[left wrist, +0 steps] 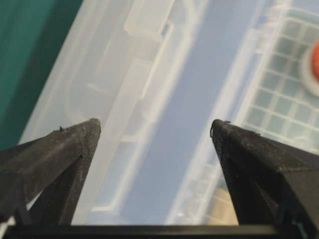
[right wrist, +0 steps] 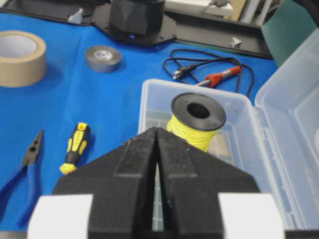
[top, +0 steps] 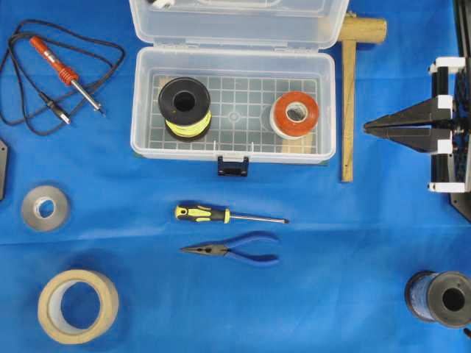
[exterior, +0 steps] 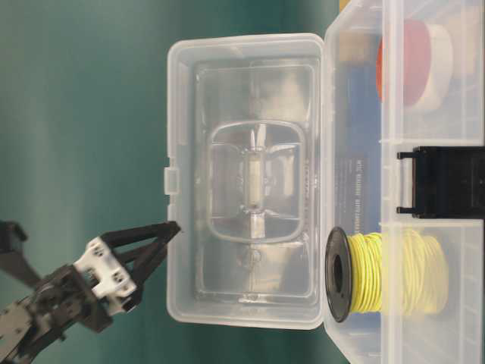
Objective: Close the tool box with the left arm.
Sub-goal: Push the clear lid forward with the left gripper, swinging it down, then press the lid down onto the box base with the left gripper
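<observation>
Your tool box point(top: 232, 103) sits at the far middle of the blue tabletop point(top: 331, 243), its clear lid point(top: 237, 22) thrown fully back and standing open behind the base. The black front latch point(top: 232, 165) hangs at the near wall. Inside, on the grid-patterned floor, a black spool of yellow wire point(top: 185, 107) stands at the left end and a roll of orange tape point(top: 294, 115) lies at the right end, well apart from each other.

Your left gripper point(exterior: 170, 229) is at the lid: in the table-level view its pointed fingers come up to the lid's outer rim, near the small tab on that edge, and whether they touch it you cannot tell. The left wrist view shows the two black fingers point(left wrist: 60, 149) spread wide, with the clear lid and the box's hinge side between and beyond them, nothing pinched.

Your right gripper point(top: 368, 127) rests off to the right of the box, pointing at it, its fingers pressed together and holding nothing.

Just right of the box lies a wooden mallet point(top: 349, 95), handle toward you. In front of the box a yellow-and-black screwdriver point(top: 221, 215) lies crosswise, and blue-handled needle-nose pliers point(top: 232, 250) lie just nearer. At far left is a soldering iron point(top: 66, 73) with a red grip and black cord. A grey tape roll point(top: 45, 208) and a larger tan masking-tape roll point(top: 78, 306) sit at near left; a black spool of blue wire point(top: 440, 298) stands at near right.
</observation>
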